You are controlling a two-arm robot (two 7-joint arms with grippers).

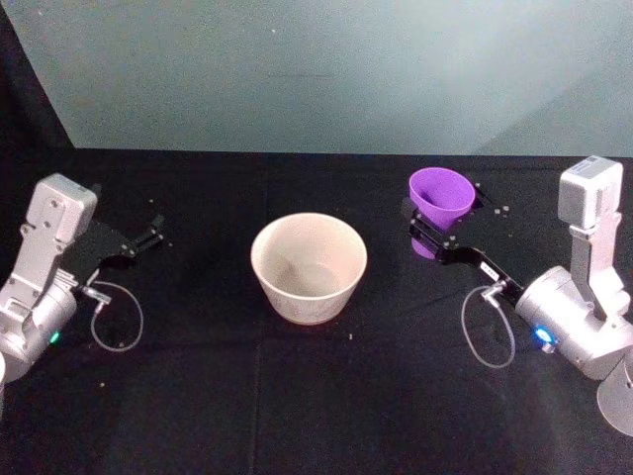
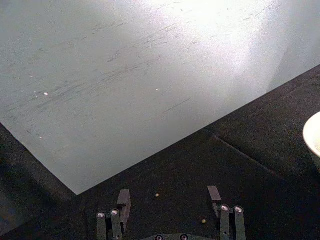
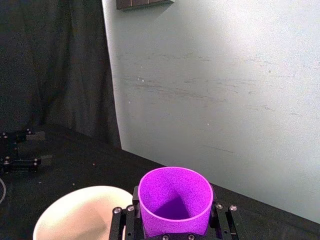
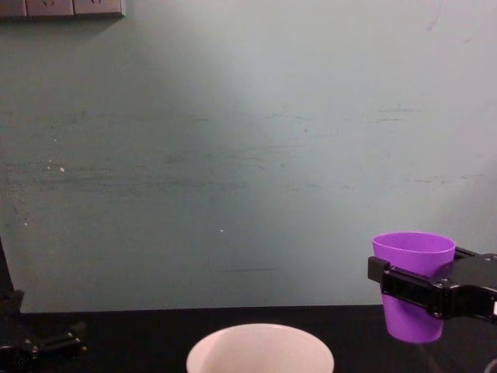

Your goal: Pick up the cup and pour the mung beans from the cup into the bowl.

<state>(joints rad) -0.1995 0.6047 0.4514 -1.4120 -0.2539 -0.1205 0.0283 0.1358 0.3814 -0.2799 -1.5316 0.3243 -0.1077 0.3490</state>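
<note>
Black cloth (image 1: 297, 406) under bowl (image 1: 307, 302); pale teal wall (image 1: 326, 69) behind

The bowl (image 1: 309, 267) stood at the middle of the table (image 1: 297, 416). The cup (image 1: 441, 193) was to its right and slightly farther back, between the fingers of the right gripper (image 1: 427, 226). The left gripper (image 1: 153, 231) lay well apart on the bowl's left.

Readable markings: none. You have no lettering, number, brand or sign to log on the cup (image 1: 440, 193), the bowl (image 1: 309, 267), the bench (image 1: 297, 396) or the wall (image 1: 346, 69). Wall plate (image 4: 62, 8): cut off at the edge, nothing legible.
</note>
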